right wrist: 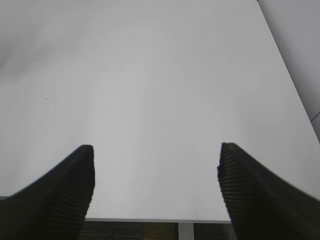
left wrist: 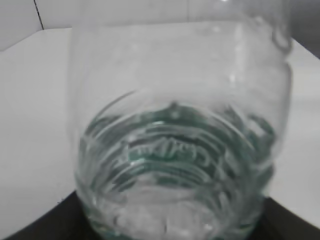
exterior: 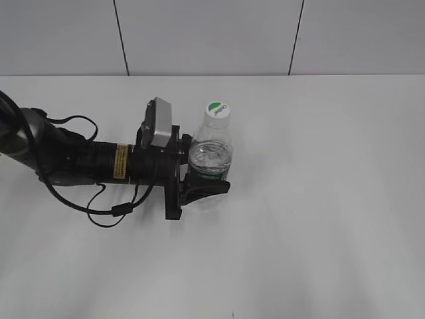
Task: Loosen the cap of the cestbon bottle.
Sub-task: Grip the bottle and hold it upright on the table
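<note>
The cestbon bottle is held upright just above the white table, clear plastic with a dark green label band low on its body. Its cap is on the neck, white with a green half on top. My left gripper is shut on the bottle's lower body, reaching in from the left. In the left wrist view the bottle fills the frame between the dark jaws. My right gripper is open and empty over bare table. It does not show in the exterior view.
The white table stretches to the right and front of the bottle. A pale panelled wall stands behind it. The table's edge shows low in the right wrist view.
</note>
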